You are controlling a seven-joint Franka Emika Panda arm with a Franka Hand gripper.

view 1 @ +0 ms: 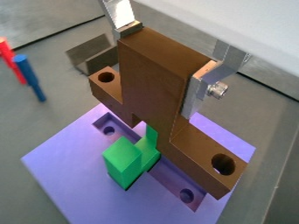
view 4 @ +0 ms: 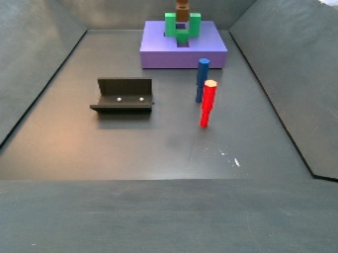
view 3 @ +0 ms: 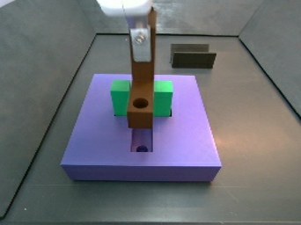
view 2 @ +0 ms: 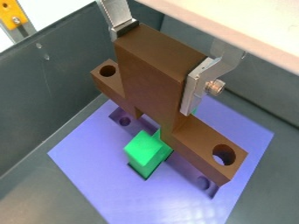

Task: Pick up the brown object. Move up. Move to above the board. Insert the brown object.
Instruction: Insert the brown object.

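Note:
My gripper (view 1: 163, 57) is shut on the brown object (view 1: 158, 96), with one silver finger (view 1: 121, 22) on each side of its upright block; both wrist views show this grip (view 2: 160, 54). The piece's lower bar has a round hole (view 1: 222, 162) near each end. It hangs over the lavender board (view 1: 70, 166), in line with the board's central groove (view 3: 141, 141) and between the arms of the green U-shaped block (view 3: 121, 97). The bar does not touch the groove. In a side view the gripper (view 3: 139, 35) stands straight above the board (view 3: 177, 132).
A dark olive-grey L-shaped bracket (view 4: 123, 96) stands on the floor away from the board. A blue peg (view 4: 203, 79) and a red peg (view 4: 208, 104) stand upright near the board's edge (view 4: 185, 61). Grey walls enclose the floor.

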